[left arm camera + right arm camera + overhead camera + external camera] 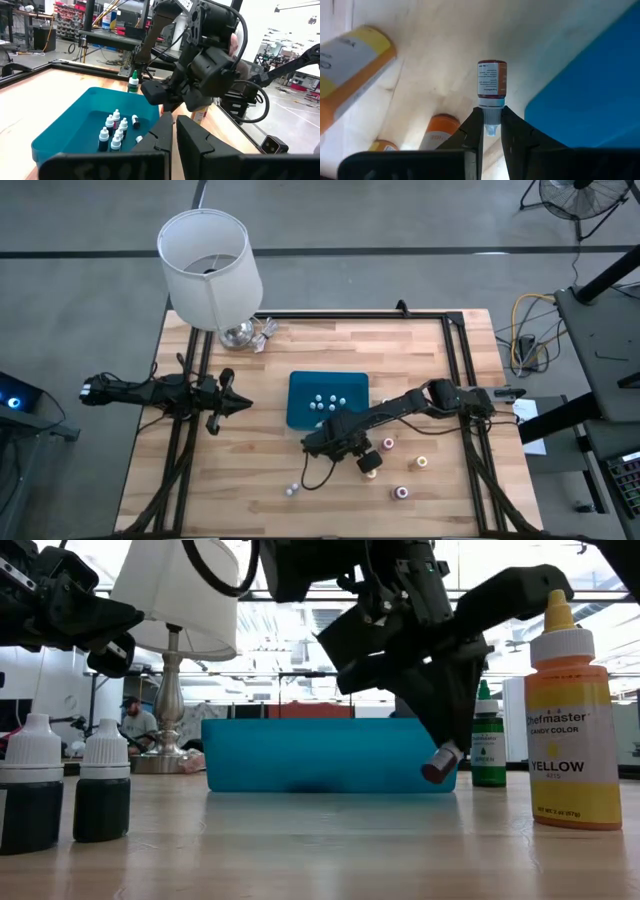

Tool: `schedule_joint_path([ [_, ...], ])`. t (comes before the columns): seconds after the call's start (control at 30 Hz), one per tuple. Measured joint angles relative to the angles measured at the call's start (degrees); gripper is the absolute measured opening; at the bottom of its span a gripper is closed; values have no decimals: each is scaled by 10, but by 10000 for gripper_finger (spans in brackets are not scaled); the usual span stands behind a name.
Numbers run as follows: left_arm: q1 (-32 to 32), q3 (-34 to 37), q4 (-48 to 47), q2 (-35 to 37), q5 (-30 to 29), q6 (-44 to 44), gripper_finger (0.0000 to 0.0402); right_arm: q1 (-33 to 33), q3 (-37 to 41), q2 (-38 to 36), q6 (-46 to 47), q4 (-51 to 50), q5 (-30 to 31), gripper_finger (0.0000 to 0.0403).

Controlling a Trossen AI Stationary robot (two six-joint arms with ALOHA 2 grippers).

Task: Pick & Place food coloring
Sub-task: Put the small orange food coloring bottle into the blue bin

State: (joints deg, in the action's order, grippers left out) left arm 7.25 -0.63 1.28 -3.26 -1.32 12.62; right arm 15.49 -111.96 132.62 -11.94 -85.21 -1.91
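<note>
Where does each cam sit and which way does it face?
High: overhead, straight down on the table; both arms show.
Low: table height, level across at the blue tray; right end effector holds a small bottle.
Left wrist: past the shut left end effector toward the tray.
Right wrist: past its own fingers, clamped on the bottle's cap.
Shared: tray and held bottle in the low and right wrist views.

1. "Chefmaster", "CANDY COLOR" and "YELLOW" are printed on the yellow bottle (571, 720) in the low view.
2. Small print on the held bottle (491, 80) cannot be read.
</note>
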Motion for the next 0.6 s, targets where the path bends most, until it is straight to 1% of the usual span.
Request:
schedule_joint_path([
  [0.23, 0, 0, 0, 0, 0, 0, 0, 0, 8, 0, -5, -18, 6, 38],
  [0.47, 0, 0, 0, 0, 0, 0, 0, -15, -45, -1, -5, -28, 11, 38],
  [0.6, 0, 0, 0, 0, 0, 0, 0, -18, -86, -1, -14, -46, 46, 38],
])
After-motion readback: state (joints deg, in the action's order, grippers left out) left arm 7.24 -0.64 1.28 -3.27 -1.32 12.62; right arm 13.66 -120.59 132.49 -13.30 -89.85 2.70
